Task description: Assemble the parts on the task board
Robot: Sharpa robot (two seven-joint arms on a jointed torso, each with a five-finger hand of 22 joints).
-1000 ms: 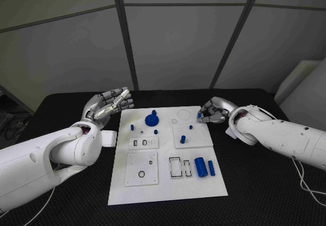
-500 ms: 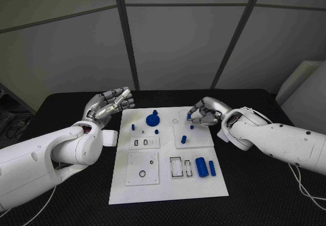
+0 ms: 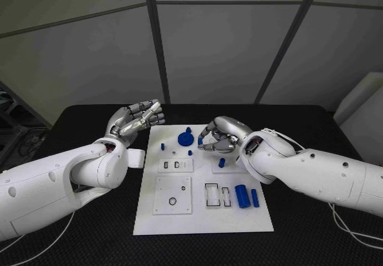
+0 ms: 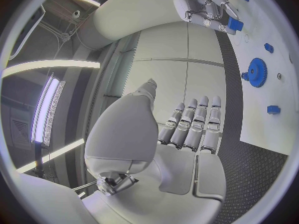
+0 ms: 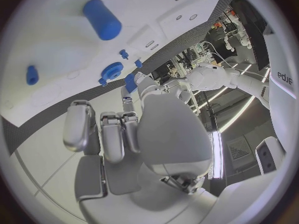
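Head view: right hand over task board near blue gear, apparently pinching small blue part. Left hand raised, fingers together, empty. Next: seating the part.

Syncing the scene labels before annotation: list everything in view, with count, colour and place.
task board: 1, white, middle of the table
table: 1, black, under the board
gear: 1, blue, far end of the board
small pegs: at least 2, blue, one left of the gear, one mid-board towards the right
cylinders: 2, blue, one thick and one slim, lying side by side at the board's near right
rings: 2, black, one larger, on the near-left plate
small part: 1, blue, pinched in the right hand's fingers
left hand: silver, fingers apart, holds nothing, raised by the board's far-left corner
right hand: silver, over the board's far end beside the gear
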